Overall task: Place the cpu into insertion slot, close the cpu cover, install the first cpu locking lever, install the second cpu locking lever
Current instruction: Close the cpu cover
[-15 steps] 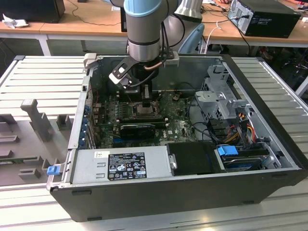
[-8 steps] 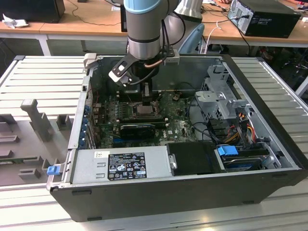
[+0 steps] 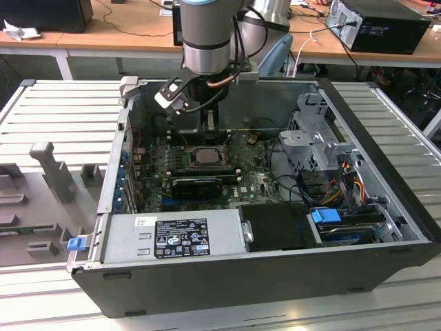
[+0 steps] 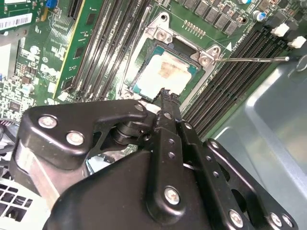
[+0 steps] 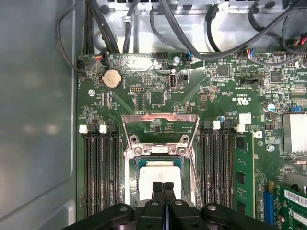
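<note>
One cpu (image 5: pixel 149 176) in insertion slot (image 5: pixel 131 168); cpu cover (image 5: pixel 160 117) raised; gripper (image 5: pixel 163 188) closed.

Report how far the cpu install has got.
Done: the cpu lies in the insertion slot. In hand: the gripper, jaws shut, hangs just over it. Left: the cpu cover stands open, and a locking lever sticks out unlatched.

A table (image 3: pixel 62 110) of pale grey ribbed metal slats carries everything. An open computer case (image 3: pixel 227 276) lies on its side in the middle of the table, its dark wall toward the camera and its open side facing up. At the exterior view's left, just beside the case, grey holders stand on the slats: a tall upright post (image 3: pixel 48 165), a smaller block (image 3: pixel 91 174) and low flat pieces (image 3: pixel 38 248).
</note>
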`<state>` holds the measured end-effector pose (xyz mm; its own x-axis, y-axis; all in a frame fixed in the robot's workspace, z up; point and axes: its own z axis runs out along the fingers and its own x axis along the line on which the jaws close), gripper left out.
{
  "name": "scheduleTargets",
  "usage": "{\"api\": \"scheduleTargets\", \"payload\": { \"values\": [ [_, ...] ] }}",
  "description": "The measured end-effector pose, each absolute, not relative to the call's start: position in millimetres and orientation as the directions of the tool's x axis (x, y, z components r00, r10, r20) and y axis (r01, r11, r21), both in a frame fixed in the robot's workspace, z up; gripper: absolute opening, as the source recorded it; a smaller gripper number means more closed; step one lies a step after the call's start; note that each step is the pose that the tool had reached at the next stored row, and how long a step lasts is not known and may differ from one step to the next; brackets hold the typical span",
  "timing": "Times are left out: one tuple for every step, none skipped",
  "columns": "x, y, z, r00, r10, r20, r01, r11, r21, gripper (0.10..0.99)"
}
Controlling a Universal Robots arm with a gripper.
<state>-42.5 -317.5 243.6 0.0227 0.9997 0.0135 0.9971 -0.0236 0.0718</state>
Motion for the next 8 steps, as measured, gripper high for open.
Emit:
{"api": "scheduleTargets", "payload": {
  "values": [
    [-41.9,-317.5,243.6,0.022,1.0,0.014,0.997,-0.023,0.071,0.106],
    [-41.8,-317.7,243.7,0.022,1.0,0.013,0.997,-0.023,0.071,0.106],
    [-40.7,-317.8,243.7,0.023,1.0,0.013,0.997,-0.024,0.07,0.106],
    [-38.4,-317.8,243.7,0.024,1.0,0.013,0.997,-0.024,0.07,0.106],
    [-33.8,-317.8,243.6,0.024,1.0,0.013,0.997,-0.025,0.068,0.106],
    [-27.5,-317.8,243.5,0.024,1.0,0.013,0.997,-0.025,0.067,0.106],
    [-23.6,-317.9,243.4,0.024,1.0,0.013,0.997,-0.025,0.066,0.106],
    [-21.7,-317.9,243.4,0.024,1.0,0.013,0.998,-0.025,0.066,0.106]
  ]
}}
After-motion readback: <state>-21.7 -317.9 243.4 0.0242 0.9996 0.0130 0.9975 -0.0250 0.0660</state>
